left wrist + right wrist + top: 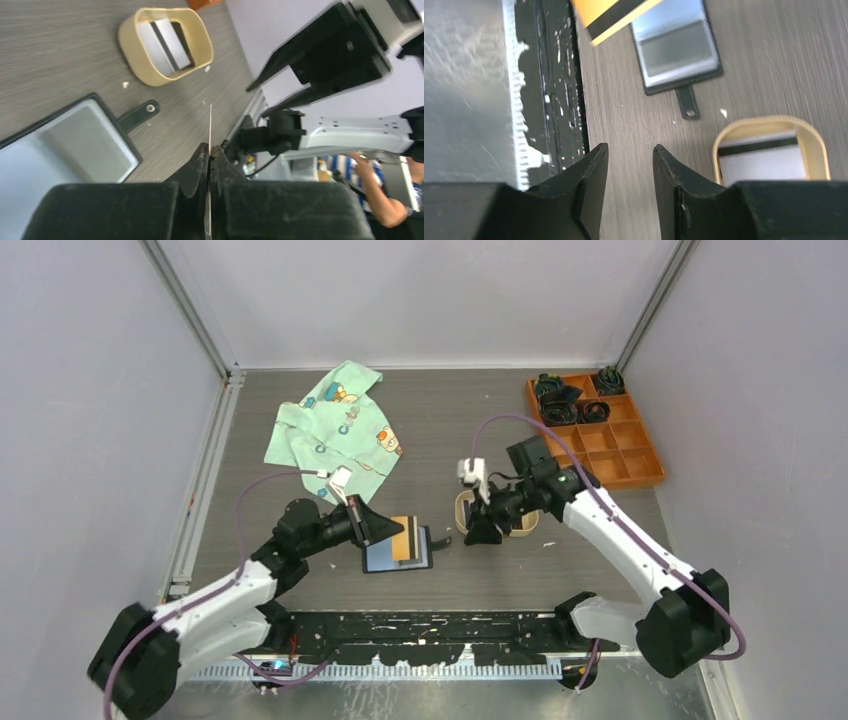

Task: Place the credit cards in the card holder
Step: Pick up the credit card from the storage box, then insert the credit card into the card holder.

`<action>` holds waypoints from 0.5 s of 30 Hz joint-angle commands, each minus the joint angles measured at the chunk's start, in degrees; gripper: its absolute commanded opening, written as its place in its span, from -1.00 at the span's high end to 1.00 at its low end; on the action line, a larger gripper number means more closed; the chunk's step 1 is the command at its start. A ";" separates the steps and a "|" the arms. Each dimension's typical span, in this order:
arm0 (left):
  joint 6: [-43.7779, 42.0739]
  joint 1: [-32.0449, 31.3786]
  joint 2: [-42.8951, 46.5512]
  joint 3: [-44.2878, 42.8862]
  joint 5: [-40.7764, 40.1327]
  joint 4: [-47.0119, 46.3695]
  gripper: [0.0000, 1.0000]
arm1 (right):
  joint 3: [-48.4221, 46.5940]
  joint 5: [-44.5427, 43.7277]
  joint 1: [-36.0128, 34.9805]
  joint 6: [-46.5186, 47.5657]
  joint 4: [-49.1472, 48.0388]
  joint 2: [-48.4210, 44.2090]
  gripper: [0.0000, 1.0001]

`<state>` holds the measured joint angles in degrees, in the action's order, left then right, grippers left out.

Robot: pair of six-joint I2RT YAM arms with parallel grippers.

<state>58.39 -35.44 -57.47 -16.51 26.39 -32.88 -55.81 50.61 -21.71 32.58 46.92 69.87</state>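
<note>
The card holder (398,558) lies open on the table, black with clear pockets and a snap tab (140,114). My left gripper (383,530) is shut on a yellow credit card (405,538) with a dark stripe and holds it well above the holder. In the left wrist view the card (210,127) shows edge-on between the pressed fingers (210,148). My right gripper (478,532) hovers beside the beige oval tray (523,530). Its fingers (630,147) stand apart with nothing between them. White cards (764,160) with a dark stripe lie in the tray (724,140). The yellow card (609,12) and the holder (679,47) also show there.
A green patterned cloth (335,425) lies at the back left. An orange compartment box (610,440) with black items stands at the back right. A black rail (420,628) runs along the near edge. Small white crumbs (125,84) dot the table.
</note>
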 commanded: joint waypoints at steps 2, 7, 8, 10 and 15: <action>-13.15 0.72 15.02 -0.52 -9.71 27.60 1.00 | -0.30 -13.51 -12.57 15.10 -8.51 2.81 0.14; -12.07 1.65 15.69 1.91 -8.84 24.78 1.00 | -2.31 -27.31 -22.93 15.35 -13.84 11.91 0.14; -11.85 1.90 14.89 2.38 -8.34 23.56 1.00 | -2.14 -29.47 -24.45 14.88 -15.43 13.31 0.13; -11.78 2.48 13.13 2.94 -7.72 22.15 1.00 | -1.74 -32.85 -26.78 13.96 -17.64 15.41 0.12; -11.08 5.26 8.07 4.06 -5.56 17.43 1.00 | -0.53 -36.73 -28.48 9.90 -22.61 18.61 0.06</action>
<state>47.70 -32.21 -46.96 -12.64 18.92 -10.41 -56.21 20.49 -49.76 44.93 31.66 87.81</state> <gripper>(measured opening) 0.008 0.465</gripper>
